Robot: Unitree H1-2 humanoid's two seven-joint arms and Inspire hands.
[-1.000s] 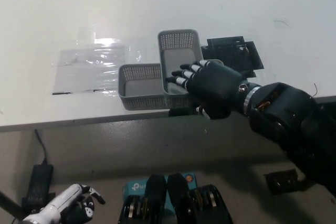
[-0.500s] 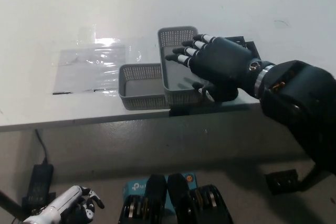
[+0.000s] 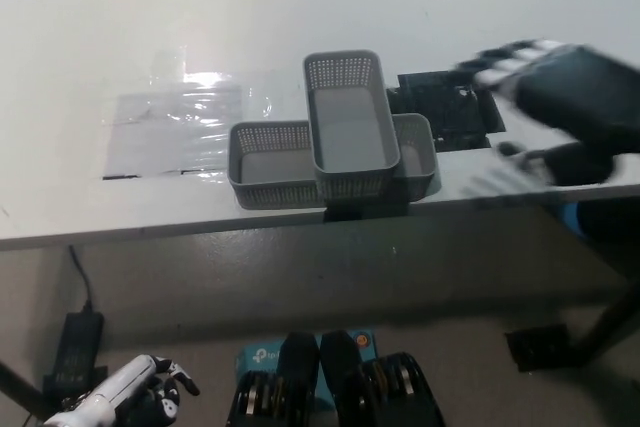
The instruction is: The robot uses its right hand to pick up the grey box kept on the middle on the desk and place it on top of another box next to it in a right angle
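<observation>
A grey perforated box lies crosswise on top of a second grey box, whose ends stick out left and right near the desk's front edge. My black right hand is blurred, well to the right of the boxes, open with fingers spread and holding nothing. My white left hand hangs low at the bottom left, below the desk.
A black flat object lies on the white desk right of the boxes. A clear plastic sheet covers the desk to the left. A black adapter and a teal carton sit on the floor.
My right hand has let go of the top box and swung away to the right, uncovering the lower box's right end. The boxes stay put.
</observation>
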